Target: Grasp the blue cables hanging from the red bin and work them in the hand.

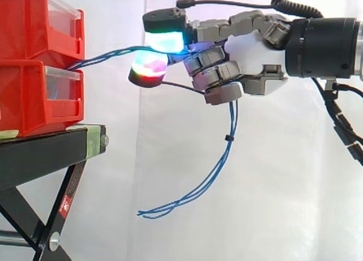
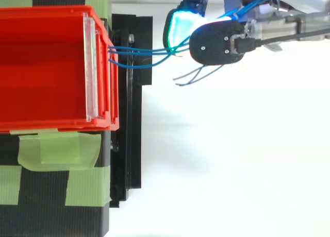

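1. Being pinched between the glowing fingertip pads (image 1: 164,41) of the hand (image 1: 249,54), the blue cables (image 1: 108,57) are being gripped. The fingers are being kept curled round the strands, so the hand is clenched on them.
2. The cables are being stretched from the front of the stacked red bins (image 1: 34,96) across open air to the pads. They are emerging about where the upper and lower bin meet, and which bin they belong to cannot be told. In the top view they are being seen fanning slightly at the bin's front lip (image 2: 111,56).
3. Past the pinch, the slack is being led through the curled fingers and left hanging below the hand in a long curve. It is being bound by a small black tie (image 1: 228,137), and its free ends are being kept well apart from the black stand (image 1: 45,150).
4. The span to the bins is being held nearly straight. If the hand were drawn farther off, the strands would probably be dragged out or the bin shifted.
5. Thin strands are being clamped by thick pads. While the fingers are being reworked, one strand could slip free and split the bundle.
6. The hanging loop is being carried close to the lower fingers, so it could be snagged or twisted during curling.
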Tool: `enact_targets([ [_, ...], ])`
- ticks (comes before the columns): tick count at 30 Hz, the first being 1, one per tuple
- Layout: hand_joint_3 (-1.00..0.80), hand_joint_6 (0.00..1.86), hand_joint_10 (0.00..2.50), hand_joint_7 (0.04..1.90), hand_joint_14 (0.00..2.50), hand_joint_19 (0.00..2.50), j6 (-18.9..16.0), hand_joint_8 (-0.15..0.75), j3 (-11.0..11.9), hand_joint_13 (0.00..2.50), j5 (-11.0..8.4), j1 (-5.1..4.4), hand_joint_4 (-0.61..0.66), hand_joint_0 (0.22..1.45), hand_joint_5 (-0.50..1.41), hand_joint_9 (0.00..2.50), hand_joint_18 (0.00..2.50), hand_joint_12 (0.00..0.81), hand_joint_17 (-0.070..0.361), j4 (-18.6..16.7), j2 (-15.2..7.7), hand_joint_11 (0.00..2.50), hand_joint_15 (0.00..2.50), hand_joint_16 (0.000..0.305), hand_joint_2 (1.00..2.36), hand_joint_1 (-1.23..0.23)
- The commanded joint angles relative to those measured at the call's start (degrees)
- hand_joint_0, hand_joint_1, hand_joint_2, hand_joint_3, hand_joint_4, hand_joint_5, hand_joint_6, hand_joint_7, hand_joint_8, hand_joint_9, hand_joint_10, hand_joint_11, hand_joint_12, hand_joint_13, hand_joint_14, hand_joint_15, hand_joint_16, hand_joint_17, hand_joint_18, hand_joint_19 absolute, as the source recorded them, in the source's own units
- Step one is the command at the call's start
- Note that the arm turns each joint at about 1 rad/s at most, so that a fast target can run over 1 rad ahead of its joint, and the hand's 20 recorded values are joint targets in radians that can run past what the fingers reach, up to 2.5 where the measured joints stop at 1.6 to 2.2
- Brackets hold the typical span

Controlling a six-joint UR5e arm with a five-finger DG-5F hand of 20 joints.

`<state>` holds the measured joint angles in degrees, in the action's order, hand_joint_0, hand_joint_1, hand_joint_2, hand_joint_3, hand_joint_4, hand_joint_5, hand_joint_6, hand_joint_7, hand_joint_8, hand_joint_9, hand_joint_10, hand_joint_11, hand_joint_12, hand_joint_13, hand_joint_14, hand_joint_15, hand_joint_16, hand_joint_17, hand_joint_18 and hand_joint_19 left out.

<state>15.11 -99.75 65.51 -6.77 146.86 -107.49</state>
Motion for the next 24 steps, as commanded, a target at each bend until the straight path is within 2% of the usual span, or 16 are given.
enact_targets([
  [1, -0.5, 0.1, 2.5, 1.32, 2.5, 1.64, 0.0, 0.424, 0.1, 0.85, -0.03, 0.0, 0.24, 0.86, 0.34, 0.49, 1.49, 0.46, 0.115, 0.0, 0.0, 2.5, 1.57, 0.051, 1.02, -0.58],
  [2, -0.74, 0.06, 2.5, 1.33, 2.5, 1.61, 0.0, 0.421, 0.0, 0.85, -0.12, 0.0, 0.25, 0.84, 0.35, 0.5, 1.5, 0.463, 0.115, 0.0, 0.0, 2.5, 1.58, 0.051, 1.01, -0.55],
  [3, -0.69, 0.02, 2.5, 1.34, 2.5, 1.63, 0.0, 0.423, 0.0, 0.85, -0.12, 0.0, 0.24, 0.89, 0.36, 0.5, 1.5, 0.46, 0.114, 0.0, 0.0, 2.5, 1.56, 0.051, 1.01, -0.53],
  [6, 0.23, 0.0, 2.5, 1.32, 2.5, 1.3, 0.0, 0.426, 0.0, 0.89, -0.03, 0.0, 0.28, 1.06, 0.39, 0.53, 1.44, 0.474, 0.13, 0.0, 0.0, 2.5, 1.5, 0.058, 1.0, -0.6],
  [8, 0.15, 0.0, 2.5, 1.3, 2.5, 1.22, 0.0, 0.429, 0.0, 0.91, -0.12, 0.0, 0.31, 0.96, 0.41, 0.53, 1.46, 0.479, 0.143, -0.1, 0.0, 2.5, 1.49, 0.064, 1.3, -0.57],
  [9, 0.1, 0.0, 2.5, 1.29, 2.5, 1.26, 0.0, 0.425, 0.0, 0.92, -0.12, 0.0, 0.34, 0.96, 0.41, 0.53, 1.49, 0.481, 0.146, -0.1, 0.0, 2.5, 1.5, 0.065, 1.21, -0.59],
  [10, -0.22, 0.01, 2.5, 1.22, 2.5, 1.38, 0.0, 0.427, 0.0, 0.91, -0.03, 0.0, 0.36, 0.93, 0.39, 0.53, 1.53, 0.482, 0.142, -0.1, 0.0, 2.5, 1.55, 0.063, 1.01, -0.6],
  [12, -0.57, 0.01, 2.5, 1.17, 2.5, 1.63, 0.0, 0.416, 0.0, 0.85, -0.03, 0.0, 0.35, 0.86, 0.37, 0.5, 1.49, 0.468, 0.116, -0.1, 0.0, 2.5, 1.62, 0.052, 1.02, -0.55],
  [13, -0.6, 0.01, 2.5, 1.14, 2.5, 1.62, 0.1, 0.414, 0.0, 0.85, -0.12, 0.0, 0.36, 0.87, 0.38, 0.5, 1.49, 0.464, 0.117, -0.1, 0.0, 2.5, 1.58, 0.052, 1.02, -0.54],
  [15, 0.19, 0.01, 2.5, 1.13, 2.5, 1.26, 0.2, 0.415, 0.0, 0.88, -0.12, 0.0, 0.37, 1.06, 0.39, 0.52, 1.42, 0.472, 0.129, -0.1, 0.0, 2.5, 1.5, 0.058, 1.0, -0.61],
  [16, 0.28, 0.01, 2.5, 1.15, 2.5, 1.2, 0.3, 0.409, 0.1, 0.88, -0.12, 0.0, 0.36, 1.05, 0.42, 0.52, 1.41, 0.471, 0.134, -0.2, 0.0, 2.5, 1.49, 0.059, 1.08, -0.61],
  [18, 0.2, 0.01, 2.5, 1.14, 2.5, 1.19, 0.4, 0.422, 0.0, 0.89, -0.03, 0.0, 0.35, 0.99, 0.42, 0.53, 1.43, 0.475, 0.136, -0.2, 0.0, 2.5, 1.5, 0.06, 1.24, -0.59],
  [19, 0.15, 0.01, 2.5, 1.13, 2.5, 1.3, 0.4, 0.416, 0.1, 0.9, 0.05, 0.09, 0.37, 1.03, 0.41, 0.52, 1.48, 0.476, 0.138, -0.2, 0.0, 2.5, 1.52, 0.061, 1.0, -0.63],
  [21, -0.31, 0.01, 2.5, 1.1, 2.5, 1.56, 0.4, 0.411, 0.1, 0.87, 0.14, 0.09, 0.35, 0.94, 0.38, 0.5, 1.51, 0.471, 0.121, -0.1, 0.0, 2.5, 1.59, 0.054, 1.02, -0.6],
  [22, -0.37, 0.01, 2.5, 1.07, 2.5, 1.59, 0.4, 0.409, 0.0, 0.86, 0.14, 0.09, 0.34, 0.97, 0.37, 0.5, 1.5, 0.466, 0.114, 0.0, 0.0, 2.5, 1.56, 0.051, 1.02, -0.59],
  [24, 0.14, 0.01, 2.5, 1.05, 2.5, 1.27, 0.4, 0.398, 0.0, 0.85, 0.14, 0.09, 0.35, 1.08, 0.37, 0.49, 1.36, 0.469, 0.116, -0.1, 0.0, 2.5, 1.49, 0.052, 1.01, -0.63],
])
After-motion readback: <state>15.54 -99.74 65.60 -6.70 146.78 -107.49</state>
